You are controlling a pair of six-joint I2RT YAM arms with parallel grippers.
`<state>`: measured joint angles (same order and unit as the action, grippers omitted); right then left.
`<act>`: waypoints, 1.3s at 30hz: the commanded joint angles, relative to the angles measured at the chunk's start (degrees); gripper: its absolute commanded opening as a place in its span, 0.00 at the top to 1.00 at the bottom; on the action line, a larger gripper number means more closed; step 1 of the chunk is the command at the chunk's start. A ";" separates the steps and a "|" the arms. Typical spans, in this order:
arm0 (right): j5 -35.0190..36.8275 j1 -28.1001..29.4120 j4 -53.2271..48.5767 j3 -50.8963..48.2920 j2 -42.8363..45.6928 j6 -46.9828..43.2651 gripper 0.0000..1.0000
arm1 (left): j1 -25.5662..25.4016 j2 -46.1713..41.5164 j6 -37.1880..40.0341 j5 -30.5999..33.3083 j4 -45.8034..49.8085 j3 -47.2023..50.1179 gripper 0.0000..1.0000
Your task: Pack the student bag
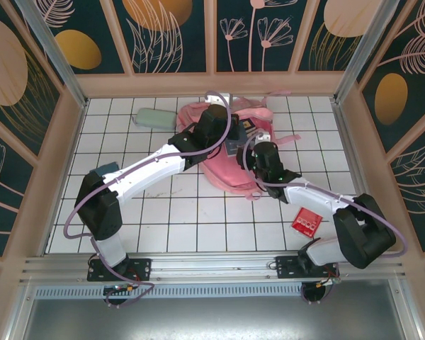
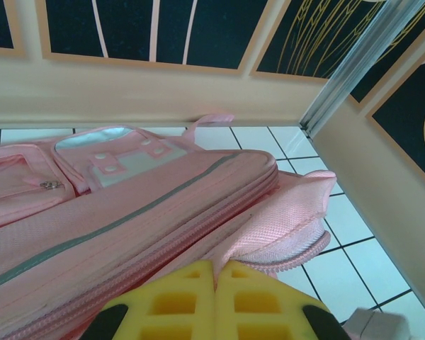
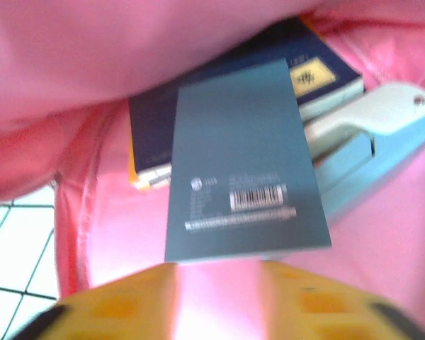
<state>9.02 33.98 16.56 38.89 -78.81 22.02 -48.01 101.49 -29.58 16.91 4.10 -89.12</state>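
Tiles in white cover the table (image 1: 163, 227). Pink and big, the bag (image 1: 230, 173) lies at the far middle of the table, close to the back wall. Its top is open, and a pale stripe runs along its side. The left arm (image 1: 149, 173) reaches across to the bag from the near left. The right arm (image 1: 312, 195) reaches to it from the near right. The left gripper (image 2: 216, 269) has its yellow fingers pressed together, and a fold of the bag's pink cloth runs up into them, so it is pinching the bag. The right gripper (image 3: 218, 283) is at the bag's open mouth with its fingers apart, and pink cloth shows in the gap between them. A grey-blue book (image 3: 244, 163) with a barcode sits just past those fingers, inside the bag; the picture is too blurry to tell if they touch it. Under it lies a dark blue book (image 3: 156, 120) with a yellow mark on its cover. A light blue stapler (image 3: 368, 152) lies beside the books in the bag. A green pencil case (image 1: 154, 117) lies on the tiles just left of the bag. A small red thing (image 1: 306, 225) lies flat on the near right, next to the right arm.
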 commanded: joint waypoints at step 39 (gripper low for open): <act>-3.56 -5.24 2.87 17.08 -23.40 2.44 0.83 | -0.28 -5.01 -2.08 -1.09 -4.91 2.89 1.00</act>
<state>7.22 28.56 18.39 58.26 -104.49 23.14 -47.64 100.12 -31.11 14.57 2.81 -86.52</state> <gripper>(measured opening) 0.163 0.063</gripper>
